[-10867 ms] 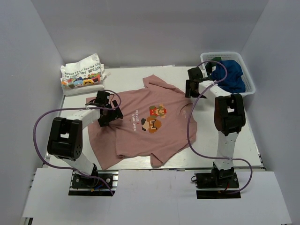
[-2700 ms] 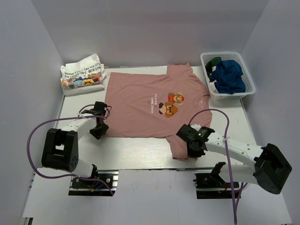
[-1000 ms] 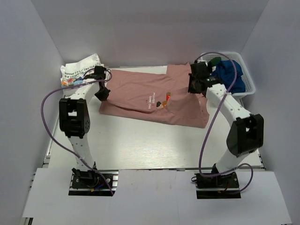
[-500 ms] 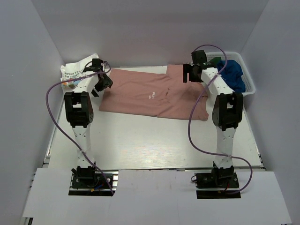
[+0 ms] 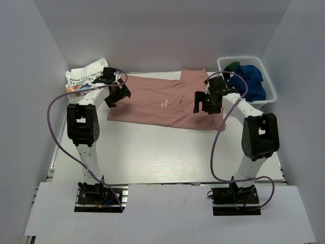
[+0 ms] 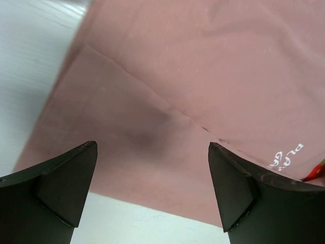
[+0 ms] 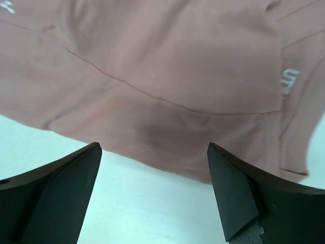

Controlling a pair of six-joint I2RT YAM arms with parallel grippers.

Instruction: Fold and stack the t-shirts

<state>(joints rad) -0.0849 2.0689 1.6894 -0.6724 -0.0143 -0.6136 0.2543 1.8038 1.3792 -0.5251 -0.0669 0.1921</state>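
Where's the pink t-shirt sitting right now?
Top view: the pink t-shirt lies across the far half of the table, between the folded white tees on the left and the basket on the right.

White mesh basket (image 5: 252, 105) sits at the table's (image 5: 152, 147) far right corner, seemingly against the wall (image 5: 297, 76).

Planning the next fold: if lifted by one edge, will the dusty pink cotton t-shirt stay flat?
Probably not: the dusty pink cotton t-shirt lies in soft creased layers, so it would likely droop. Looks thin, probably light.
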